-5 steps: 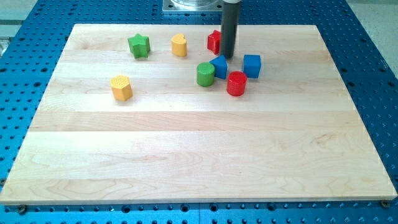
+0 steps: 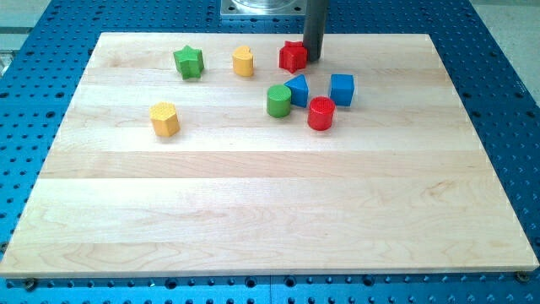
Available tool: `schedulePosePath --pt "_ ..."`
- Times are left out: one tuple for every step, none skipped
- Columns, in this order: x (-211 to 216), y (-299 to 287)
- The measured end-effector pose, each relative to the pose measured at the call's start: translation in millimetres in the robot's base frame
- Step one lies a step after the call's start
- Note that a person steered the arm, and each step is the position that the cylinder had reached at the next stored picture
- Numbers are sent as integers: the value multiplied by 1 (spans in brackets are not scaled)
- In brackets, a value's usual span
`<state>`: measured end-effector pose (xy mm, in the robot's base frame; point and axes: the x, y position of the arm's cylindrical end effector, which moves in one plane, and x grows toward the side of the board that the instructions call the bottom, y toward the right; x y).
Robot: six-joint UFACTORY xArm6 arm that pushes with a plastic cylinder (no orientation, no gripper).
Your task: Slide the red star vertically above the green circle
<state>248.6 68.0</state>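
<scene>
Red star [image 2: 293, 57] is touched on its right by my tip [image 2: 314, 59]; no gripper fitted. Leftward nudge needed, ending above green circle [image 2: 278, 100].

At twelve o'clock on the board [image 2: 253, 211], just at nine o'clock of my tip [image 2: 314, 59]: the red star [image 2: 293, 57]. At six o'clock of this star, a little apart: the green circle [image 2: 278, 100], with a blue block [image 2: 298, 89] touching at its two o'clock.

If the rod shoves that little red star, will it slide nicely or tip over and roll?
The red star looks squat and flat-bottomed, so it will probably slide, not tip or roll. Its points may make it twist if my tip, close at its right, pushes off-centre. The wooden board looks smooth, so little drag.
</scene>
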Motion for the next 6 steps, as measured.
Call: schedulePosePath --pt "3 -9" --pt "4 -10" --pt "13 -7" --pt "30 24" --pt "70 121" --pt "120 142"
